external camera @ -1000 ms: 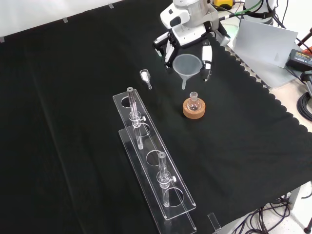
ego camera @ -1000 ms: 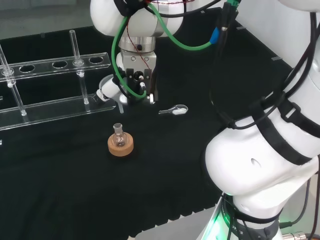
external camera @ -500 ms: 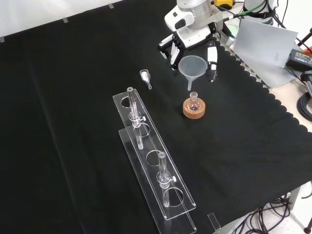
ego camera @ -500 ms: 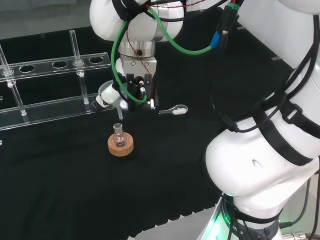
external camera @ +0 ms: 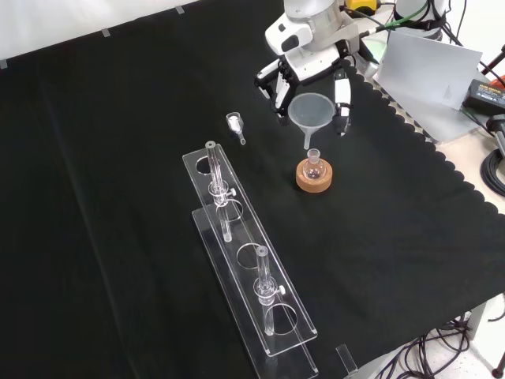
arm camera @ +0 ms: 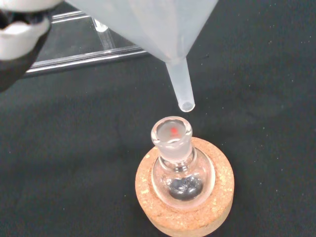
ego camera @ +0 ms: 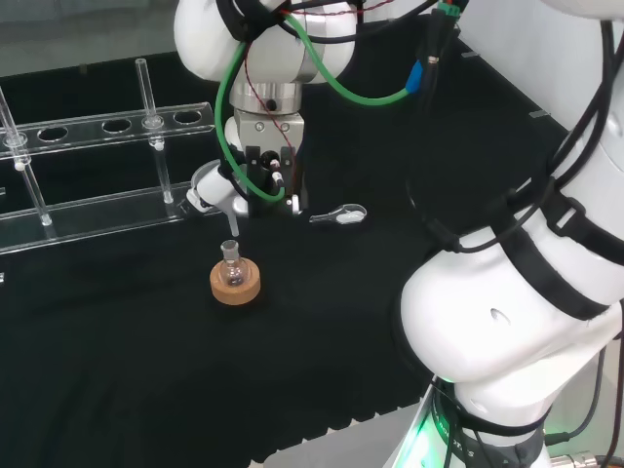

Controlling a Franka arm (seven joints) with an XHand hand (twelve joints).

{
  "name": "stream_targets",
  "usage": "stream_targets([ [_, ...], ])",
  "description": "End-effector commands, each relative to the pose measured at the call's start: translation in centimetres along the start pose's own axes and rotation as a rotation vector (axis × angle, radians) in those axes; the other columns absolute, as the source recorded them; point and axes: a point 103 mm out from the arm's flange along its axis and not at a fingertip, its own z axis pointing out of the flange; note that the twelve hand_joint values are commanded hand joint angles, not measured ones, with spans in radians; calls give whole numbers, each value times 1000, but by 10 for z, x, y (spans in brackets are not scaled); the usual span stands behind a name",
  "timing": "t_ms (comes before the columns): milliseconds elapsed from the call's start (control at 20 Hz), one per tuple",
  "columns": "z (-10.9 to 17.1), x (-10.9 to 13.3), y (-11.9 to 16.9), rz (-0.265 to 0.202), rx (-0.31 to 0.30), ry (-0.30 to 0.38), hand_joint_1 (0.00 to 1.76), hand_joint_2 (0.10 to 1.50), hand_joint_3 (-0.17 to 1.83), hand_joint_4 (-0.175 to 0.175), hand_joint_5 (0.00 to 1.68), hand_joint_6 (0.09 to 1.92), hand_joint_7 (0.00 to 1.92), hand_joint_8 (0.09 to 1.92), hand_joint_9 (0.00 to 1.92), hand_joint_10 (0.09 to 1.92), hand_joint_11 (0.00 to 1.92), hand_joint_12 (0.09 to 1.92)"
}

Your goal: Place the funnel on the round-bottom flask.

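Hand (external camera: 309,55) up over the table (external camera: 118,158), fingers curled around the funnel (external camera: 310,110), pinching it at the cone's rim. Funnel stem hangs just above the flask (external camera: 314,166), tip near the open neck but not in it, a touch off centre in the wrist view. Flask sits upright in its cork ring (external camera: 314,178). That funnel looks light, stiff plastic, smooth too, so the rim is the sensible hold. Flask is small glass, fragile, likely to tip if the stem nudges the neck.
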Motion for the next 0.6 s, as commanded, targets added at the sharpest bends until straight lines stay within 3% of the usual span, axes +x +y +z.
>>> stream_targets([
  [50,1,4,2,-7,-1,8,938,487,694,19,972,625,1230,557,1067,350,111,1561],
  [600,4,12,-1,-4,16,25,938,487,697,19,974,623,1231,555,1066,351,110,1561],
])
